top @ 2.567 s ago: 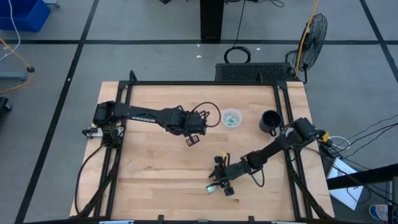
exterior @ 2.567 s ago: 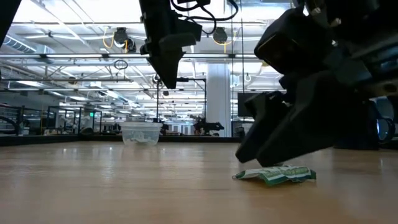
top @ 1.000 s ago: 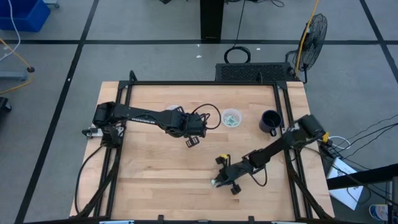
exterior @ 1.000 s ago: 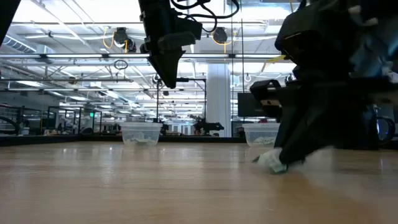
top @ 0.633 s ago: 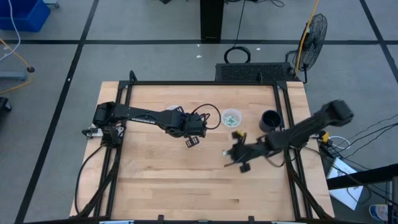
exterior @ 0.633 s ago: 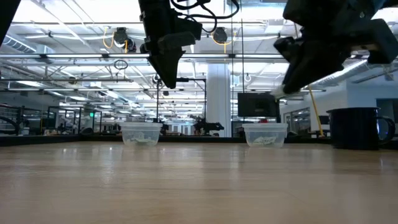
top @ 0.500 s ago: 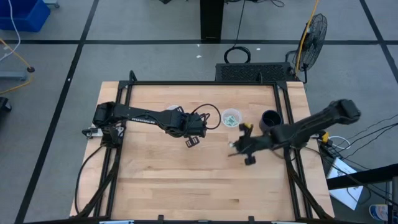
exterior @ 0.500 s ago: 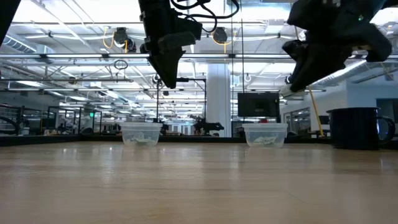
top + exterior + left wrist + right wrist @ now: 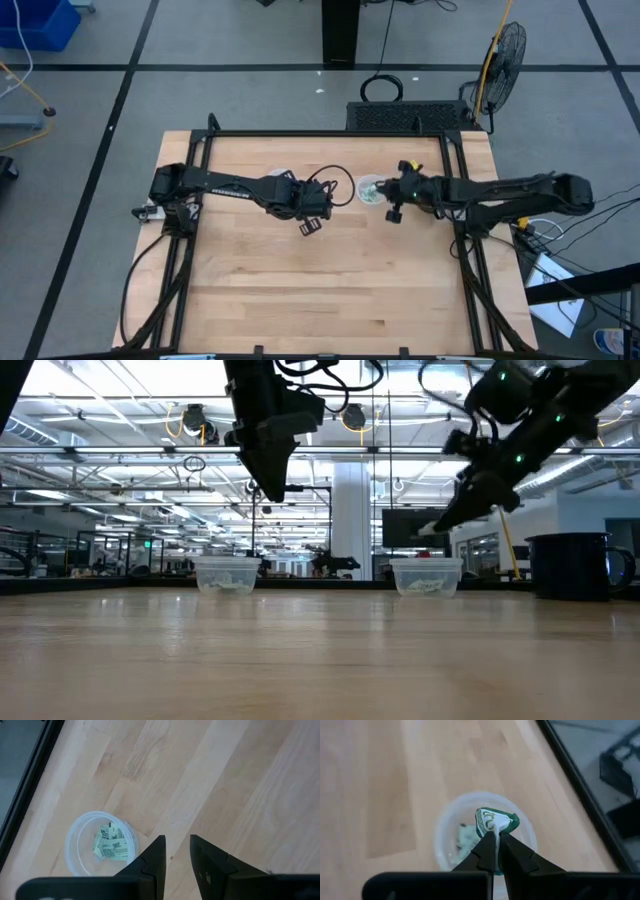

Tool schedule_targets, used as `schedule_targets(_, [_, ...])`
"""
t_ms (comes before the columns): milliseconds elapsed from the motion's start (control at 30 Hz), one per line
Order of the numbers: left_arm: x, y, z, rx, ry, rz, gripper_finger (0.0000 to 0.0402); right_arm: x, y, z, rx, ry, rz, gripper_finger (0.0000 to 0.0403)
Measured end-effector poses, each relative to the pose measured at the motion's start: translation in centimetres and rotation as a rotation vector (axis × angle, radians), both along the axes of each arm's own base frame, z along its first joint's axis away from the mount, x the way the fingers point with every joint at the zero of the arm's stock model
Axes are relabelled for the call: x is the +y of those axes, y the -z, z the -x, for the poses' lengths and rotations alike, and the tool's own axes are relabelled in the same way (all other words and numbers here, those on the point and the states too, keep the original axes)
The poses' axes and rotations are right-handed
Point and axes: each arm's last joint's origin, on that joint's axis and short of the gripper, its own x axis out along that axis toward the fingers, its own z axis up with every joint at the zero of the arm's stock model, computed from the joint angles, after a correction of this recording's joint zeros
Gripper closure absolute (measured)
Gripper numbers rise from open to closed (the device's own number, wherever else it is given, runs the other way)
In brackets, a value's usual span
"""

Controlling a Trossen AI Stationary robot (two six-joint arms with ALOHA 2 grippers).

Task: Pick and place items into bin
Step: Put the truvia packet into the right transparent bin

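My right gripper [image 9: 494,836] is shut on a small green-and-white packet [image 9: 495,821] and hangs over a clear round bin [image 9: 520,831] that holds more packets [image 9: 466,840]. In the high view this bin [image 9: 371,189] sits at the table's far middle, with my right gripper [image 9: 386,196] beside it. My left gripper [image 9: 176,854] hovers open over bare wood with nothing between its fingers. A second clear bin [image 9: 75,851] with packets [image 9: 112,845] stands below and beside it. In the low view both bins [image 9: 228,574] [image 9: 426,575] rest on their bases. My right gripper pinches the packet's lower edge [image 9: 492,831] between its two fingertips. The rest of the packet stands out past the fingertips, crumpled. The fingers slant downward toward the bin. The packet is lifted clear, above the bin's mouth.
A dark mug [image 9: 570,566] stands at the far right, close behind my right arm [image 9: 480,192]. Black frame rails [image 9: 462,175] run along the table's left and right sides. Bare wood [image 9: 300,290] fills the near half of the table.
My right gripper has risen from the table's near middle with the packet and travelled toward the far edge, ending over the right-hand clear bin. It has closed on the packet. The packet is now lifted clear of the wood.
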Motion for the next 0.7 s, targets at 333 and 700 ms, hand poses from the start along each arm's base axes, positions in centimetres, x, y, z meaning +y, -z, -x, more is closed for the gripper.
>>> schedule_targets(333, [0.0, -0.1, -0.6, -0.060, 0.010, -0.001, 0.0309, -2.9, 2.3, -0.2, -0.032, 0.000, -0.135, 0.0385])
schedule_targets(700, [0.0, -0.2, -0.7, -0.069, 0.012, -0.001, 0.0309, -3.4, 3.5, -0.4, 0.019, 0.014, -0.160, 0.0308])
